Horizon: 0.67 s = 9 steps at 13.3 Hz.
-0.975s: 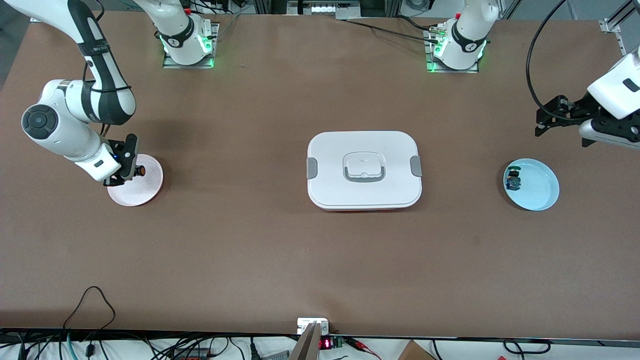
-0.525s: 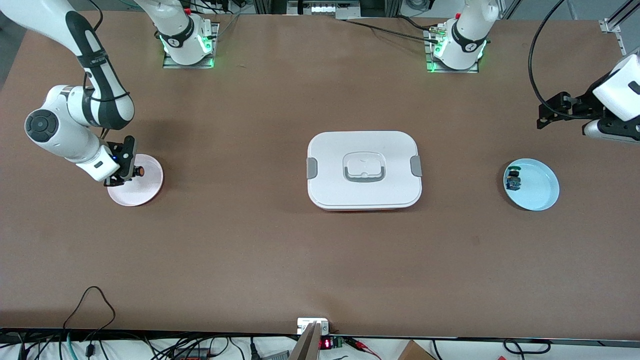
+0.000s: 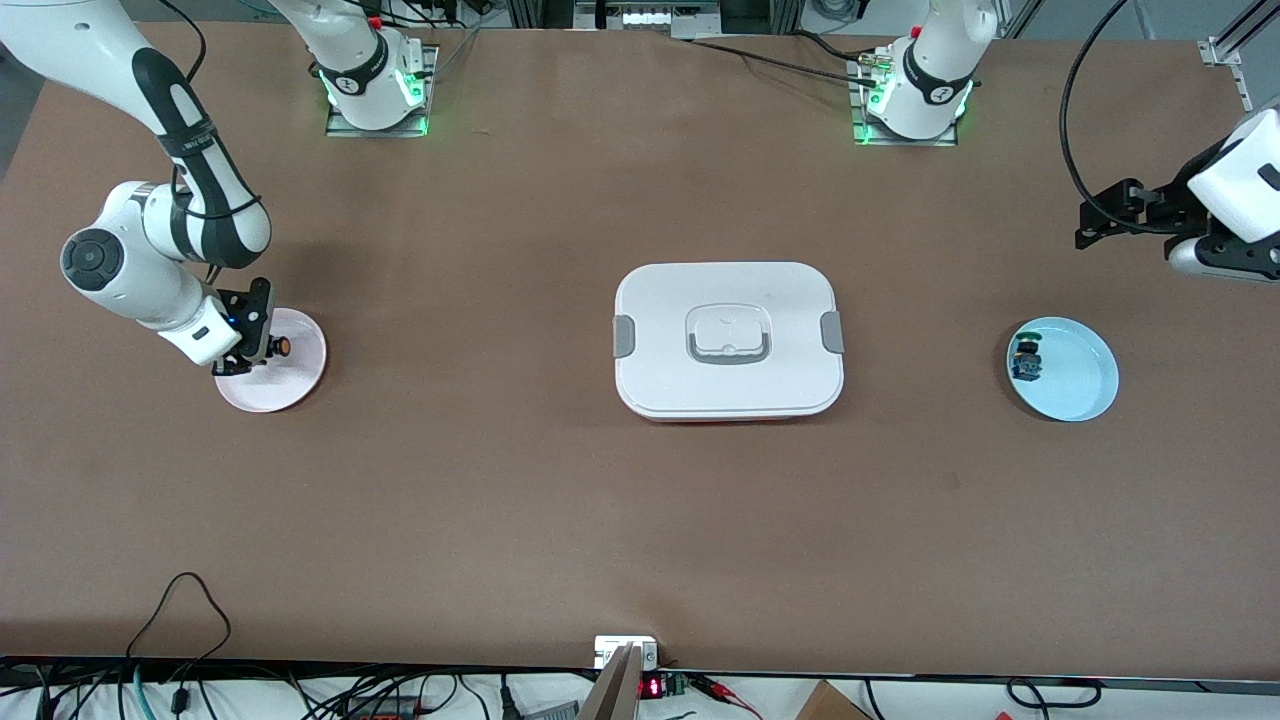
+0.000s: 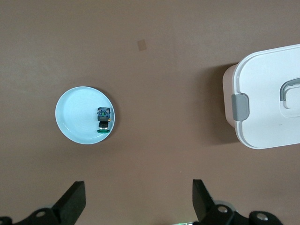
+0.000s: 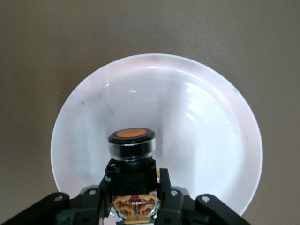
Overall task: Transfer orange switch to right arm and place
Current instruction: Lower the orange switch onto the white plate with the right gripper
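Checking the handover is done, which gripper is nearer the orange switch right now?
Right. The right gripper is shut on the orange switch over the pink plate; the left gripper waits open near the blue plate.

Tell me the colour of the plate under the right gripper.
Pale pink plate, clearest in the right wrist view.

table [image 3: 500, 480]: brown | pink plate [image 3: 295, 385] | white lidded box [image 3: 728, 340] | blue plate [image 3: 1080, 385]

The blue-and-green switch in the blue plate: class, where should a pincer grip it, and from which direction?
Grip the blue-and-green switch across its narrow body, coming from straight above: it lies on its side near the blue plate's rim, so a sideways approach would hit the raised edge.
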{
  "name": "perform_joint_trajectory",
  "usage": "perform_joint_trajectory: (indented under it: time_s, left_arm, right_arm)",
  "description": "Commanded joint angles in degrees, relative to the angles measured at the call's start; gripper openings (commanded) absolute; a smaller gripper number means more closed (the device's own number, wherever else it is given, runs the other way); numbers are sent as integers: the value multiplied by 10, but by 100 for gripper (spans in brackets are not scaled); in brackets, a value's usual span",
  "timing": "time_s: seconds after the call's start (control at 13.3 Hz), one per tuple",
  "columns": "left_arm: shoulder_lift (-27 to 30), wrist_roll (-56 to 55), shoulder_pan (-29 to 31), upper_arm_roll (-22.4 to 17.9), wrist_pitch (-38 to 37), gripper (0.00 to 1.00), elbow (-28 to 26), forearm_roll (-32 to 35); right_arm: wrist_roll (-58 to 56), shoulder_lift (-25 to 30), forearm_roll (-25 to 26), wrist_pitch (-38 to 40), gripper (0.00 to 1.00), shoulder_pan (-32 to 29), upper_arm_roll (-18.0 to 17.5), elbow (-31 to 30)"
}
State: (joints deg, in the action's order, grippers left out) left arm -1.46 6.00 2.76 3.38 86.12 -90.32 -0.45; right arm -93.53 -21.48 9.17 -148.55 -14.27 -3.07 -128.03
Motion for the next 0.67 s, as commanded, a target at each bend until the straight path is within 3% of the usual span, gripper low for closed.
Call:
perform_joint_trajectory:
  time_s: [0.0,0.15,0.22,0.3,0.6]
  left_arm:
    - [-6,-5,7,1,-14,100,12,-3]
    - [-4,-5,7,1,-17,100,11,-3]
    - [-5,-5,7,1,-16,100,11,-1]
    - [-5,-4,7,2,-13,100,13,8]
    - [-3,-3,4,8,-11,100,15,12]
  right_arm:
    - [-25,2,5,-32,2,-15,-10,-14]
    - [-25,-2,5,-50,4,-15,-10,-20]
    - [-25,-3,5,-51,20,-15,-10,-20]
    - [-23,-3,2,-51,97,-15,-10,-20]
    - [-21,4,1,-45,100,-15,-10,-20]
